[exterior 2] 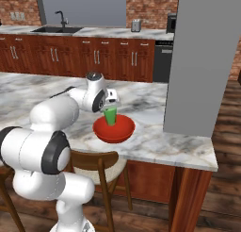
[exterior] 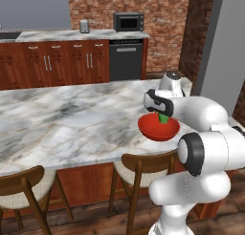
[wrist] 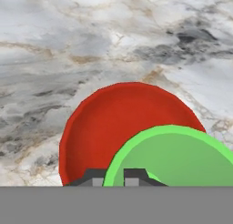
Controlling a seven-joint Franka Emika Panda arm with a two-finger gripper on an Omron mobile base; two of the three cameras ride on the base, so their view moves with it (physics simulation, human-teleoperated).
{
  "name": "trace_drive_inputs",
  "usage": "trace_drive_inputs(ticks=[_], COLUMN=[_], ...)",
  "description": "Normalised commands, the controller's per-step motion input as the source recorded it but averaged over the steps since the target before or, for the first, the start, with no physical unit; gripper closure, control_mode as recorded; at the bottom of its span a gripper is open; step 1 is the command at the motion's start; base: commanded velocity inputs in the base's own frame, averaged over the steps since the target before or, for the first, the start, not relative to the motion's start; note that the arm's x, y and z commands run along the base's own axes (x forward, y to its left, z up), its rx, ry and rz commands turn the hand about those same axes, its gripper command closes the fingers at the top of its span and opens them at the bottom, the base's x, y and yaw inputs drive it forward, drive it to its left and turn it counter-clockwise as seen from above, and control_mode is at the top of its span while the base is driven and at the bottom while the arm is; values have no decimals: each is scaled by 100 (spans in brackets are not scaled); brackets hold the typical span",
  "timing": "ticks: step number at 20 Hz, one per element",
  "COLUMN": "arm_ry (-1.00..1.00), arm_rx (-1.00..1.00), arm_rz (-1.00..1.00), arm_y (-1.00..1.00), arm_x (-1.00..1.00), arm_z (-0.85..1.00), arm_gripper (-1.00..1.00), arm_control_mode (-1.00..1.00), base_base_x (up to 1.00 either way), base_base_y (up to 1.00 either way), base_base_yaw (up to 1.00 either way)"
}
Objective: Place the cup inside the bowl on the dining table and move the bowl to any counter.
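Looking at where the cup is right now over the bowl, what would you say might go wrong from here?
1. The hand is shut on the cup over the bowl; released from height, it could tip or bounce out.
2. The bowl sits close to the table edge, so a downward push might slide it towards the stools.
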Motion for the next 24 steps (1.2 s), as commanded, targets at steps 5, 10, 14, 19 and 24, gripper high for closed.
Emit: trace_drive_inputs(ticks=[5,10,14,19,24], arm_ry=[0,0,0,0,0], arm_rx=[9,1,0,0,0], arm_rz=[4,4,5,4,4], arm_y=[0,0,0,0,0], arm_x=[-27,-2,0,0,0], arm_z=[-7,-1,0,0,-6], arm_gripper=[100,100,100,100,100], arm_control_mode=[-100,-100,-100,-100,-100], base_base_x=[0,0,0,0,0], base_base_y=[0,0,0,0,0], base_base_yaw=[0,0,0,0,0])
